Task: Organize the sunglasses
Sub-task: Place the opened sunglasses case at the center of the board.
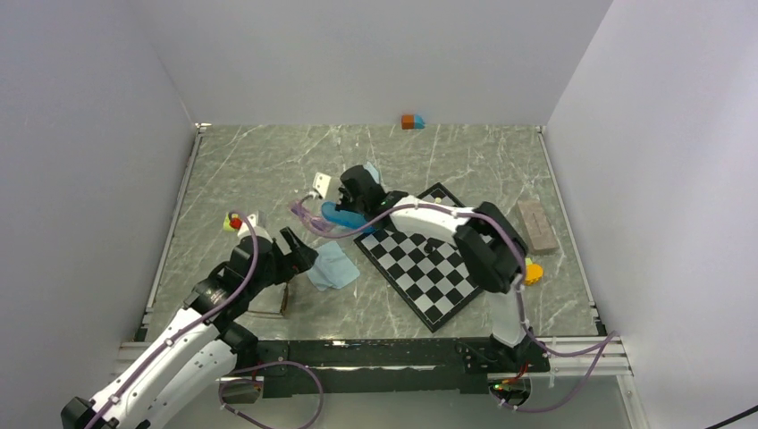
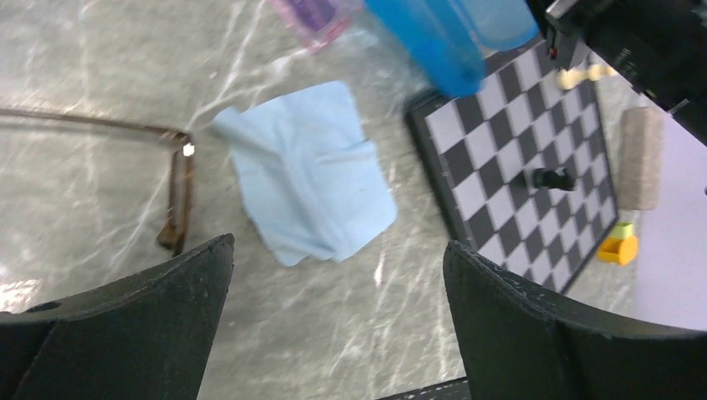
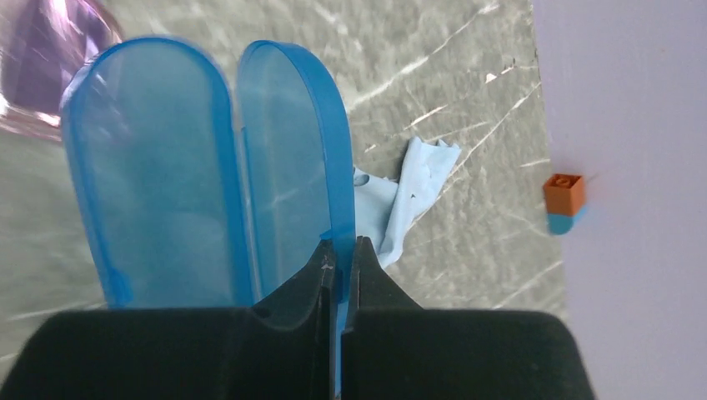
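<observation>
The brown-framed sunglasses (image 1: pixel 273 304) lie on the marble table just near-left of my left gripper (image 1: pixel 302 253); the left wrist view shows their frame corner (image 2: pixel 177 196). My left gripper (image 2: pixel 338 283) is open and holds nothing, hovering over bare table near a light-blue cloth (image 2: pixel 308 179). The purple sunglasses (image 1: pixel 308 217) lie beside the open blue case (image 1: pixel 342 214). My right gripper (image 3: pixel 340 250) is shut on the side wall of the blue case (image 3: pixel 200 175), whose two halves lie open. The purple sunglasses (image 3: pixel 46 50) sit at the case's far left.
A checkerboard (image 1: pixel 429 259) lies right of centre with a black piece (image 2: pixel 546 177) on it. A second light-blue cloth (image 3: pixel 408 192) lies behind the case. A brown block (image 1: pixel 536 225), a yellow toy (image 1: pixel 533 273) and an orange-blue brick (image 1: pixel 412 121) sit at the right and back.
</observation>
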You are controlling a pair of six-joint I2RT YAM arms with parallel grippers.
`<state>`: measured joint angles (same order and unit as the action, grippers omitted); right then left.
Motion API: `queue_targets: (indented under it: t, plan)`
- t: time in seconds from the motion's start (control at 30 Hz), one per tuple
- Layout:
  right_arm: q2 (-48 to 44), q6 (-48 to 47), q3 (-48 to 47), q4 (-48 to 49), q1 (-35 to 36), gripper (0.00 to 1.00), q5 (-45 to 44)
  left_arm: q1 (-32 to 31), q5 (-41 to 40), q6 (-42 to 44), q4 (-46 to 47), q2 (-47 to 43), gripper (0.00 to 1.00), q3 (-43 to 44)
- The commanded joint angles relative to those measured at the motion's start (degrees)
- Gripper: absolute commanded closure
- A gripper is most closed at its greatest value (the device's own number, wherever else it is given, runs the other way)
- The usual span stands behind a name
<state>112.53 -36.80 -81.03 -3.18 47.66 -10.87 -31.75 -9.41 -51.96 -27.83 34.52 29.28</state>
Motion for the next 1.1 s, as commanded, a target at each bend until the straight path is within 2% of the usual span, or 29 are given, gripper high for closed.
queue_targets:
  t: [0.0,0.27,0.4,0.53,0.63,0.83,0.97,1.07]
  plan:
    - [5.91,-19.28,-2.06,7.62,-0.64,0.98,-7.30,-0.15,-2.70,-2.69,-7.39,-2.62,0.01,-2.33]
    - [9.94,-24.84,0.33,17.96,-0.77,0.96,-6.90,-0.03,-4.07,-4.33,-7.87,-3.86,0.01,-3.94]
    - [8.28,-23.09,0.97,20.38,-0.81,0.95,-8.15,-0.05,-3.94,-3.97,-6.25,-1.64,0.01,-3.83]
    - [2.30,-17.77,3.63,18.70,-0.56,0.96,-7.75,-0.06,-2.16,-2.87,-0.68,2.27,0.01,-3.20]
    - [-4.08,-13.26,7.40,14.62,0.40,0.95,-2.71,0.60,-0.65,-1.80,3.65,5.32,0.01,-1.57]
    - [-13.86,-10.25,11.55,10.54,4.58,0.95,3.62,5.74,8.44,-1.30,18.14,10.53,0.01,-0.30]
    - [-16.30,-9.87,12.91,9.46,7.35,0.95,1.74,9.04,16.85,-2.66,26.94,13.27,0.01,-0.28]
    - [-16.57,-10.69,13.43,9.95,8.97,0.96,-0.79,9.07,19.54,-2.95,31.69,13.76,0.01,-0.27]
